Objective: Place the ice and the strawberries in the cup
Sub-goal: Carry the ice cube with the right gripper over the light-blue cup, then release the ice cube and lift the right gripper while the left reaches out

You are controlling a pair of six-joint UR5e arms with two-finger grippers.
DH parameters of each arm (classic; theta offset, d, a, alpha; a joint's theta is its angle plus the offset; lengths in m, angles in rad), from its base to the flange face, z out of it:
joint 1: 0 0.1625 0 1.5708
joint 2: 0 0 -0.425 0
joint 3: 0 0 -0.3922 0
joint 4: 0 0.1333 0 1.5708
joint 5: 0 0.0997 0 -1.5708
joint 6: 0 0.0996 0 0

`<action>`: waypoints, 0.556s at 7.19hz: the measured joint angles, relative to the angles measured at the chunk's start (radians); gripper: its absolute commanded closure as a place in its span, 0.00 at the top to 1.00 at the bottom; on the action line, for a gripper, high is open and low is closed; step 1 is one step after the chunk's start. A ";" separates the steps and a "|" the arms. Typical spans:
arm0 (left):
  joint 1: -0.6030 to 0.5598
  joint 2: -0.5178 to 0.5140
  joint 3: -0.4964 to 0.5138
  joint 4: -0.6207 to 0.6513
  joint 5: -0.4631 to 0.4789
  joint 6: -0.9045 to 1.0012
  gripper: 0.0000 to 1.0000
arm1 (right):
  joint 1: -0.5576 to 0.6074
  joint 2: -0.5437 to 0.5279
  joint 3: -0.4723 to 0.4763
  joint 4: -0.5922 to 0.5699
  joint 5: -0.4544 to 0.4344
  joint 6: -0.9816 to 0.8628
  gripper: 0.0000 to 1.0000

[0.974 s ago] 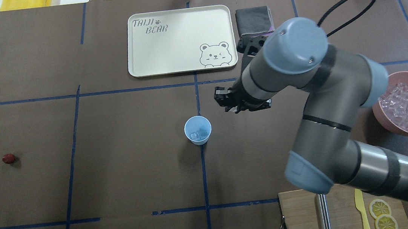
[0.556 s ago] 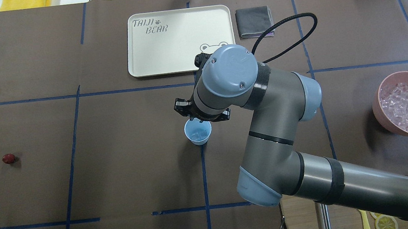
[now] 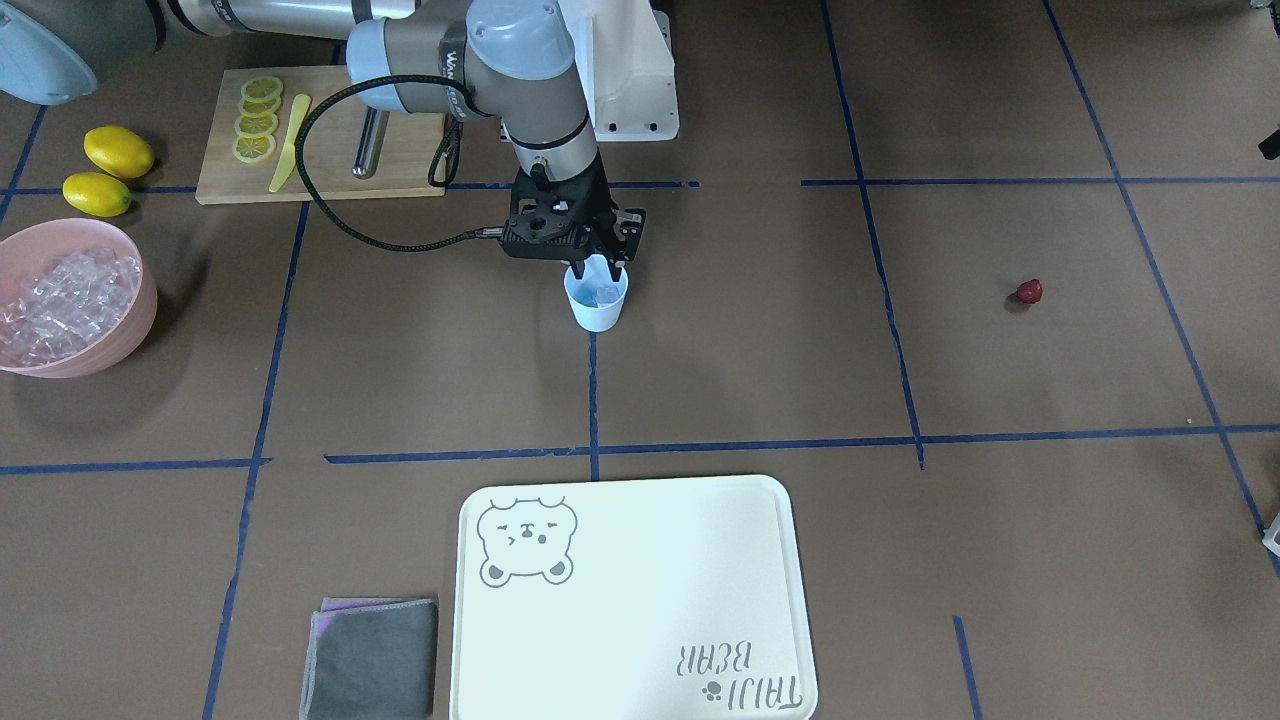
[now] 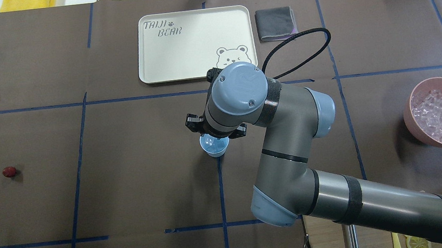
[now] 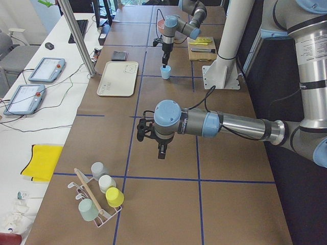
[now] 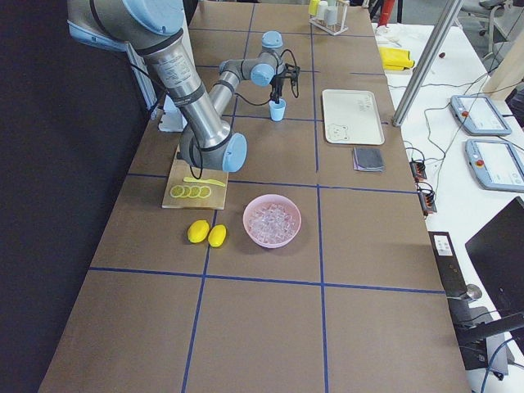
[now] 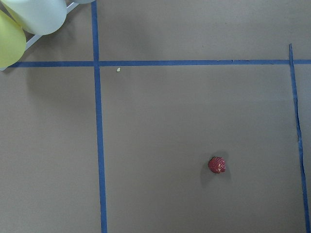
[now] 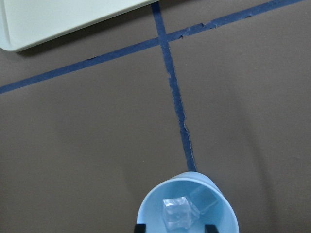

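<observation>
The light blue cup (image 4: 216,150) stands at the table's middle and holds ice cubes (image 8: 177,213). My right gripper (image 3: 598,272) hangs straight over the cup (image 3: 597,307). In the right wrist view its fingertips (image 8: 141,227) stand apart over the cup's rim, open, with nothing between them. More ice (image 4: 440,115) fills the pink bowl (image 4: 415,130) at the right. The strawberry (image 4: 9,171) lies alone at the far left and shows in the left wrist view (image 7: 216,165). My left gripper (image 5: 161,152) hovers above it; I cannot tell if it is open.
A cream bear tray (image 4: 196,44) and a grey cloth (image 4: 275,24) lie beyond the cup. A cutting board (image 3: 400,150) with lemon slices and a yellow knife, plus two lemons (image 3: 118,150), sit near the robot's base. A rack of cups (image 5: 97,199) stands at the left end.
My right arm swung left from beside the cup to directly over it. The cup, strawberry and bowl have not moved.
</observation>
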 measured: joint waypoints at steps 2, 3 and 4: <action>0.096 -0.004 0.003 -0.044 0.010 -0.110 1.00 | 0.024 -0.006 0.026 -0.013 0.007 -0.003 0.98; 0.178 -0.013 0.008 -0.116 0.042 -0.228 1.00 | 0.065 -0.033 0.078 -0.041 0.027 -0.006 0.98; 0.290 -0.029 0.013 -0.191 0.116 -0.370 1.00 | 0.126 -0.104 0.155 -0.064 0.072 -0.034 0.98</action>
